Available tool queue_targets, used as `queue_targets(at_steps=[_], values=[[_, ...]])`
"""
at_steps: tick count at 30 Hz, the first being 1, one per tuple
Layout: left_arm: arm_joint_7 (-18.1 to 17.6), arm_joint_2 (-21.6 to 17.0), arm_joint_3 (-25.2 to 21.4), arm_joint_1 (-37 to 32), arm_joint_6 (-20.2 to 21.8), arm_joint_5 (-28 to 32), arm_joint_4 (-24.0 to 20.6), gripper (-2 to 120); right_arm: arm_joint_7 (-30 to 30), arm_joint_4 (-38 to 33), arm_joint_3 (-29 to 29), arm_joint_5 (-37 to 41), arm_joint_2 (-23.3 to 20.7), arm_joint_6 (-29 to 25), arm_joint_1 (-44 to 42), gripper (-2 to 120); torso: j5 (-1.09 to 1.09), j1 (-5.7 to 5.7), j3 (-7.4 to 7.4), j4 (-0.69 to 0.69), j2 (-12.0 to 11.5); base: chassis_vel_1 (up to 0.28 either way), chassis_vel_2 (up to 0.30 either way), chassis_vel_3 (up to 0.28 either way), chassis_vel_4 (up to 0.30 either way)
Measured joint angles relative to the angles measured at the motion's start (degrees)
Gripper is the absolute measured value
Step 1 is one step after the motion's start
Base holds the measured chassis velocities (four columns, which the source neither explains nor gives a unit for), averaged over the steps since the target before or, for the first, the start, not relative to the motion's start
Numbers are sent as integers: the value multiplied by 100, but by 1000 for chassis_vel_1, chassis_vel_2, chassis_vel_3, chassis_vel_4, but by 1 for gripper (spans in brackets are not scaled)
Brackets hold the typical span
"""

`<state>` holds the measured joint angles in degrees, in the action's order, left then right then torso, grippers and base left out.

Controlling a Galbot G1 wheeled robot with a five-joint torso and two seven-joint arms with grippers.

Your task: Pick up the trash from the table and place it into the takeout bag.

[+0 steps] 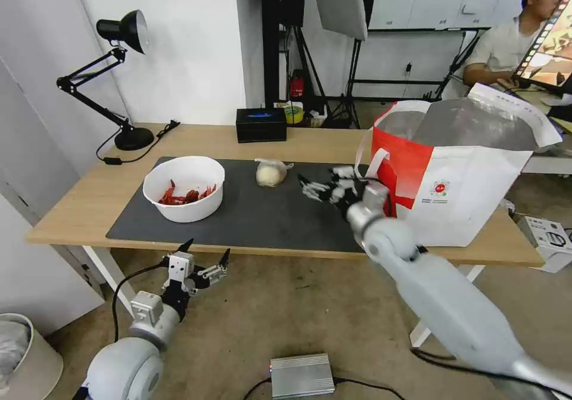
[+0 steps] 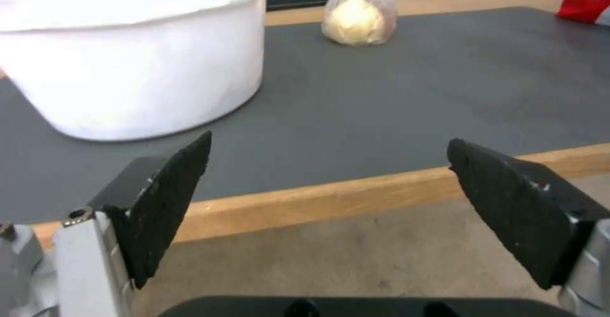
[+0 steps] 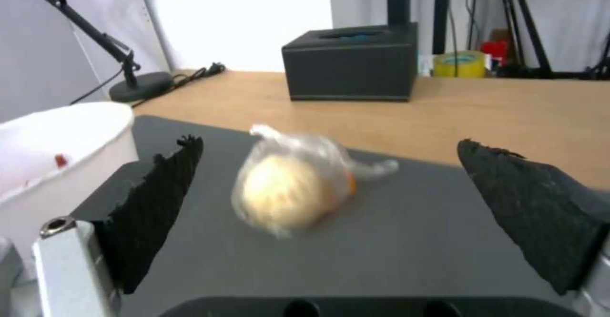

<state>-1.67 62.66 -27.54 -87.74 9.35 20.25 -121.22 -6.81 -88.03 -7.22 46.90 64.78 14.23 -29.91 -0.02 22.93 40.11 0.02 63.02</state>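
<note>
1. Behind your table (image 1: 89, 203) stands a white wall, with a black desk lamp (image 1: 122, 36) and a black tissue box (image 1: 261, 124) along the far edge.
2. Your right gripper (image 1: 322, 186) hangs over the dark mat (image 1: 262, 221), jaws spread wide and empty, facing the knotted bag of white food (image 1: 271, 173); judging by that line-up, you are set for a sideways pinch.
3. Your white bowl of crayfish shells (image 1: 185, 188) sits on the mat's left end.
4. Your left gripper (image 1: 205, 256) waits in front of the table's near edge, wide open, holding nothing.
5. Your takeout bag (image 1: 453, 179) stands open-mouthed at the right end, probably to receive drops; its small round logo (image 1: 440, 188) is too small to read.
</note>
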Motion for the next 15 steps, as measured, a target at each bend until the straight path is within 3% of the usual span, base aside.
queue_targets(at_steps=[8, 15], values=[[-7, 38, -42, -20, 0, -27, 31, 100, 20, 744, -214, -187, 526, 696, 585, 100, 1, -1, 0, -2, 0, 0, 0, 0, 0], [-9, 42, -57, -3, 0, -27, 43, 100, 107, 1191, -272, -242, 850, 914, 811, 100, 1, -1, 0, -2, 0, 0, 0, 0, 0]])
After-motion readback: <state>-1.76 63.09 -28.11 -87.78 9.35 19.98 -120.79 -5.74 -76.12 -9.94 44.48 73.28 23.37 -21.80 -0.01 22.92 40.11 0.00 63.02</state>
